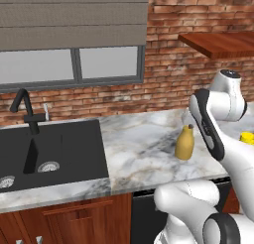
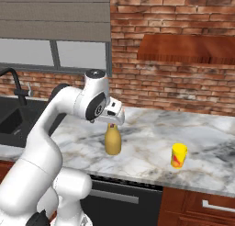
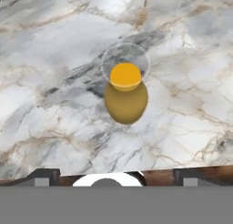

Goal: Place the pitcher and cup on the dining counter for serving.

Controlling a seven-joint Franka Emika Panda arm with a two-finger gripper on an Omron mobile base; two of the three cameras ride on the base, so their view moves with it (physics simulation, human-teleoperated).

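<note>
On the marble worktop [image 2: 151,142] stands the pitcher [image 2: 113,140], upright; right above it hangs the gripper [image 2: 111,122], jaws spread wide, grasping nothing. Nearby sits the cup [image 2: 178,155].

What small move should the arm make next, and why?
Probably lower the open claw straight down over the pitcher. In the hand view the pitcher's neck sits almost centred between the two fingertips, and it stands upright and untouched on the marble worktop, apart from the cup. The claw seems to hang just above it, so descending before closing looks right.
</note>
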